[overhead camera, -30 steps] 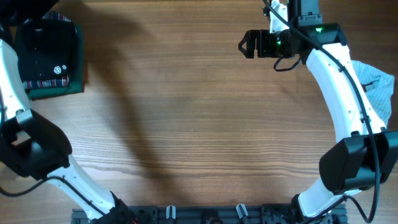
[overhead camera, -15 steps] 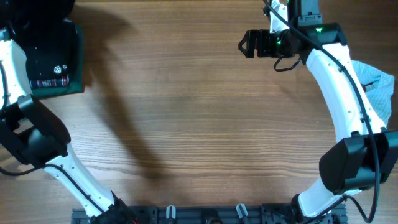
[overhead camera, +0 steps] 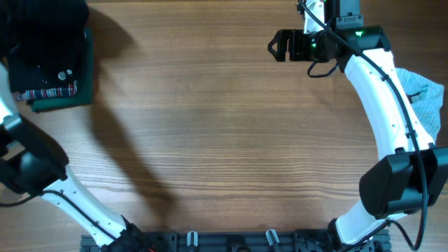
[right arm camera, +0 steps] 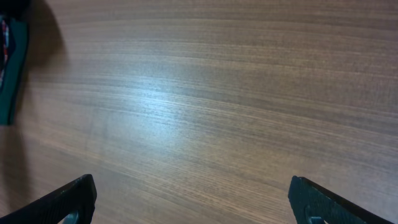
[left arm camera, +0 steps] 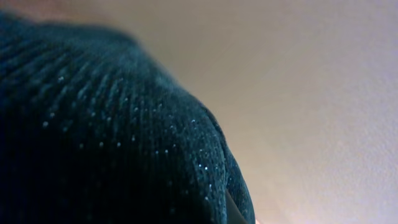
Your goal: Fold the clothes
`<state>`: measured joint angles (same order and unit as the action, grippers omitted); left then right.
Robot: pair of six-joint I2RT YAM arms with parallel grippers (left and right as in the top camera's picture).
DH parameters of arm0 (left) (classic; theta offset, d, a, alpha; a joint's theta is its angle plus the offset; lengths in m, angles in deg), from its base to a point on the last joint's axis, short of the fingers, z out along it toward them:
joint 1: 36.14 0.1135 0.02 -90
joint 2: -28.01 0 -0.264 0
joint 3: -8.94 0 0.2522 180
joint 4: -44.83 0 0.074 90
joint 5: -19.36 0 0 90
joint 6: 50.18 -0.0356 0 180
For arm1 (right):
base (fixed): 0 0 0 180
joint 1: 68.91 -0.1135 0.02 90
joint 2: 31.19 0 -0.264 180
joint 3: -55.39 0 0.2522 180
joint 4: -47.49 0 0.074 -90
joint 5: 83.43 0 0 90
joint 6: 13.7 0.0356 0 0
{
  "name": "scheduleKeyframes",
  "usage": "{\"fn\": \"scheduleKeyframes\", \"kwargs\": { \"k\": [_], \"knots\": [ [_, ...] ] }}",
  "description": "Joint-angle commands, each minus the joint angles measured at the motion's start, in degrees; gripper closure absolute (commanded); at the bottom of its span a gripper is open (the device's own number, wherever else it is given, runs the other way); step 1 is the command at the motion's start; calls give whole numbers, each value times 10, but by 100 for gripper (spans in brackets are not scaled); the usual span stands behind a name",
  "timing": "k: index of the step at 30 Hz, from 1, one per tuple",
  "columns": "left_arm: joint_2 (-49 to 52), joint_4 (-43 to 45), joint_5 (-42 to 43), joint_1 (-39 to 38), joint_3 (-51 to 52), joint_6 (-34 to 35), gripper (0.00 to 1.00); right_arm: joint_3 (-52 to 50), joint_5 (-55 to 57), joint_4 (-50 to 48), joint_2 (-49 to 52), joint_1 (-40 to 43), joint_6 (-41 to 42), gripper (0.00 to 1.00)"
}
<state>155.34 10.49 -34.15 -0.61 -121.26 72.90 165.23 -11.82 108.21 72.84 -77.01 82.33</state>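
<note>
**Big wood table, one dark fuzzy top held up in the far left corner**

Wood covers the whole table (overhead camera: 210, 140), and a wide stretch of bare wood lies in the middle between the two arms. The things sit at the edges.

In the far left corner, the fuzzy black garment (left arm camera: 106, 137) is up high, a big dark blur in the overhead view. The left gripper is closed tight and looks clamped on this cloth. Its fingers are hidden by the cloth.

Just under that blur lies a smooth black garment (overhead camera: 49, 66) with a small white logo and a red plaid strip. It rests on a dark green pad (overhead camera: 63, 103) close to the left edge.

A light blue cloth (overhead camera: 425, 94) lies at the right edge, partly behind the right arm (overhead camera: 381, 91).

The right gripper (overhead camera: 273, 47) hangs near the far edge and points left, with its fingers wide apart and nothing between them.

Only the overhead view shows the blue cloth and the logo. Only the left wrist view shows the knit rows and tiny pale specks of the fuzzy cloth, with a blurry tan space beside it. The right wrist view shows both open fingertips high over bare wood, and a bit of the green pad far off at its left side.
</note>
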Motion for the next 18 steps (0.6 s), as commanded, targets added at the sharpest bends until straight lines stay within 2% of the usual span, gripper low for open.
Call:
{"fn": "scheduleKeyframes", "kwargs": {
  "k": [1, 6, 12, 14, 18],
  "knots": [
    [-9, -58, 56, 41, -13, 8, 96, -2, -11, -12, 9, -1, 6, 0],
    [-9, -158, 85, 61, -13, -12, 96, -2, -11, -26, 9, -1, 16, 1],
    [-9, -296, 83, 59, -13, -110, 96, -2, -11, -28, 9, -1, 16, 0],
    [-9, -338, 59, 59, -13, -135, 96, -2, -11, -28, 9, -1, 16, 0],
    [-9, -406, -62, 68, -13, -149, 96, -2, -11, -28, 9, -1, 14, 0]
  ]
}}
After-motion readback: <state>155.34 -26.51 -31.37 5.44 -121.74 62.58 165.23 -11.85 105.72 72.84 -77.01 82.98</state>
